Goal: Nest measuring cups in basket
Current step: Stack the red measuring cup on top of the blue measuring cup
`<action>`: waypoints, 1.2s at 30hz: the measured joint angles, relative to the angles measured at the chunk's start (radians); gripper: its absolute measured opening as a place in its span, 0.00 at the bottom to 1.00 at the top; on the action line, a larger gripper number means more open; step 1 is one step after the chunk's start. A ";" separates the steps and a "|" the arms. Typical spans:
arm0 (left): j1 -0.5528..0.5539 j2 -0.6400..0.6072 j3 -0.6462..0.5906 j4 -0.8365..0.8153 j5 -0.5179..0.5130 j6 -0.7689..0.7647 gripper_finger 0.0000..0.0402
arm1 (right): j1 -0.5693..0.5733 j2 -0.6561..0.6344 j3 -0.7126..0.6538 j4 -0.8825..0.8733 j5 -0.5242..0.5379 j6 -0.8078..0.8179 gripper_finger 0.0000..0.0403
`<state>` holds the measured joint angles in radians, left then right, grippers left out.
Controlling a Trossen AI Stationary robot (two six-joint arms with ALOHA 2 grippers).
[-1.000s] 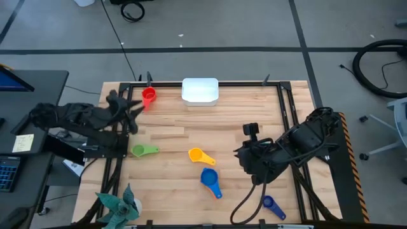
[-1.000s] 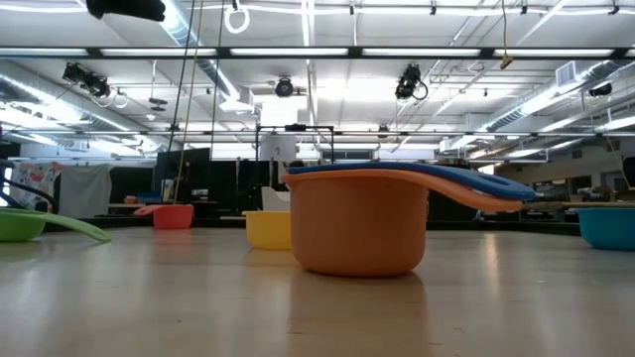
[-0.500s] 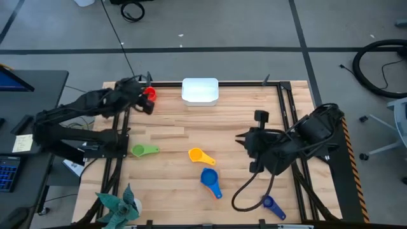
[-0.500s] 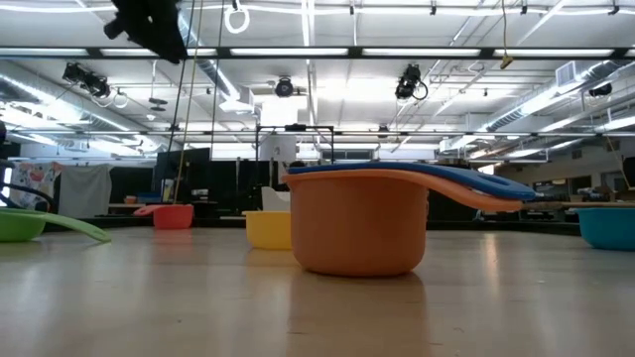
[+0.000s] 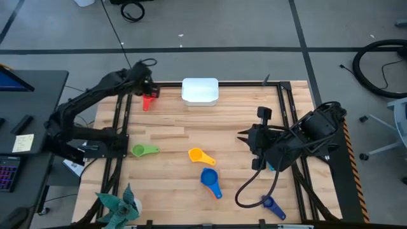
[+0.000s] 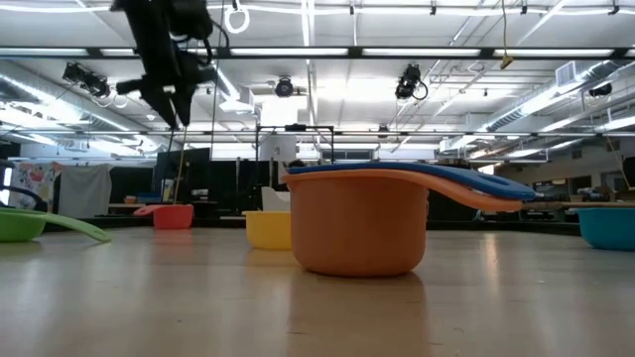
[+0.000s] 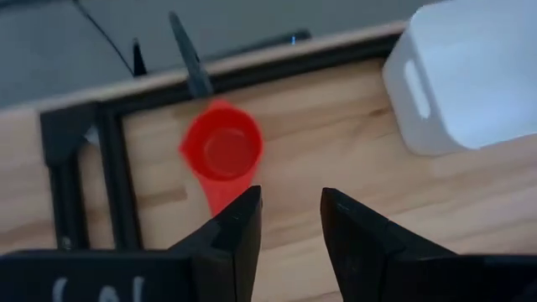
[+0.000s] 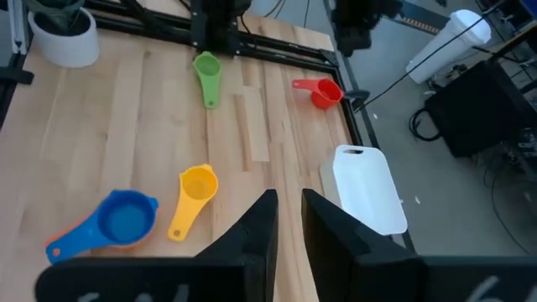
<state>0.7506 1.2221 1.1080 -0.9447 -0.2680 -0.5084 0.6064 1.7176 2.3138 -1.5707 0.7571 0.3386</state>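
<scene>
With its jaws parted and empty, the left gripper [image 7: 289, 220] is poised above the red cup [image 7: 221, 153] just beside the white basket [image 7: 470, 75], where a misjudged descent could nudge the cup's handle aside; the right gripper [image 8: 287, 220], held well away from the basket, is seen parted narrowly and empty.

A wooden table [image 5: 191, 124] carries a white basket [image 5: 200, 90] at its far edge, with red [image 5: 148, 102], green [image 5: 144, 150], yellow [image 5: 201, 156], light blue [image 5: 210, 180] and dark blue [image 5: 274, 207] measuring cups scattered apart.
</scene>
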 joint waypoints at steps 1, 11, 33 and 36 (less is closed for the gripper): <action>0.015 0.022 0.000 0.004 0.035 0.001 0.32 | 0.000 0.000 0.000 0.000 0.000 0.000 0.15; 0.086 0.228 0.199 0.054 0.274 0.138 0.32 | 0.000 0.000 0.000 0.000 -0.018 -0.019 0.15; 0.205 0.425 0.765 -0.627 0.198 0.174 0.32 | 0.000 0.000 0.000 0.000 -0.028 -0.019 0.15; 0.239 0.441 0.765 -0.625 0.224 0.181 0.32 | 0.000 0.000 0.000 0.000 -0.046 -0.019 0.15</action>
<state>0.9900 1.6630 1.8732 -1.5701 -0.0442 -0.3274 0.6064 1.7176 2.3138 -1.5711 0.7114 0.3191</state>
